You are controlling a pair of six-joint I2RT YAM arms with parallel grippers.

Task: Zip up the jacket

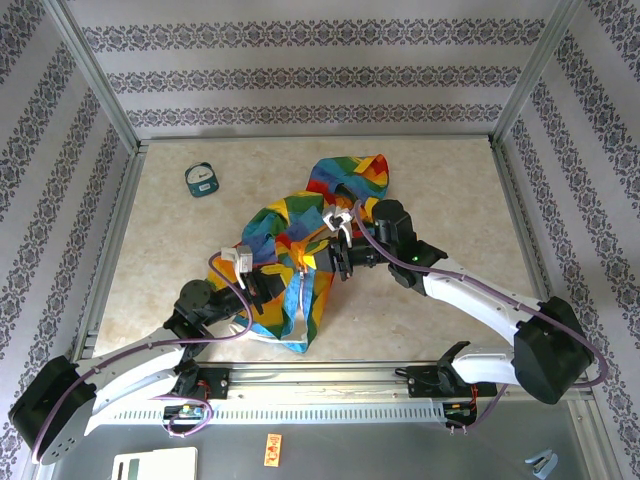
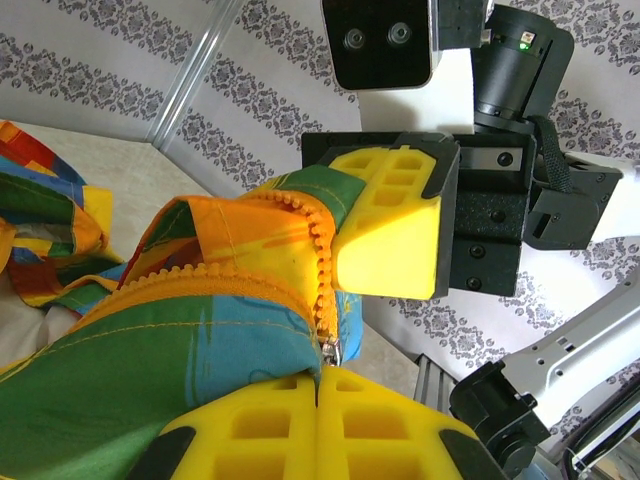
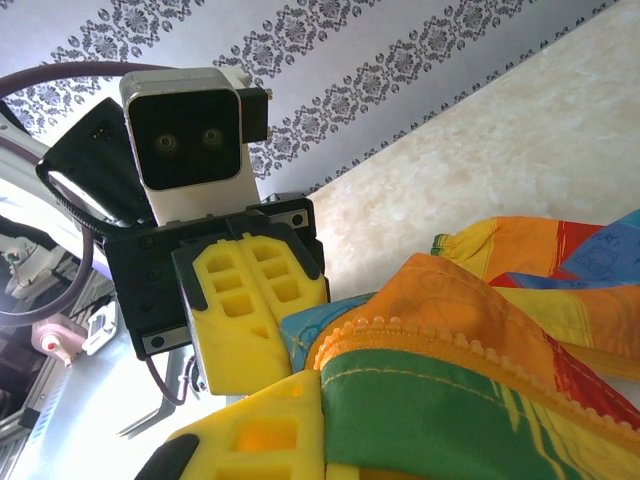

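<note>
The rainbow patchwork jacket lies bunched in the middle of the table, its front lifted between my two grippers. My left gripper is shut, its yellow fingertips pinching the small metal zipper pull at the end of the orange zipper teeth. Facing it, my right gripper is shut on the jacket's green edge just beside the zipper. The right gripper's yellow fingers show in the left wrist view, and the left gripper's fingers in the right wrist view.
A small round teal gadget sits at the back left of the table. Metal frame rails and patterned walls close in the sides and back. The arms' base rail runs along the near edge.
</note>
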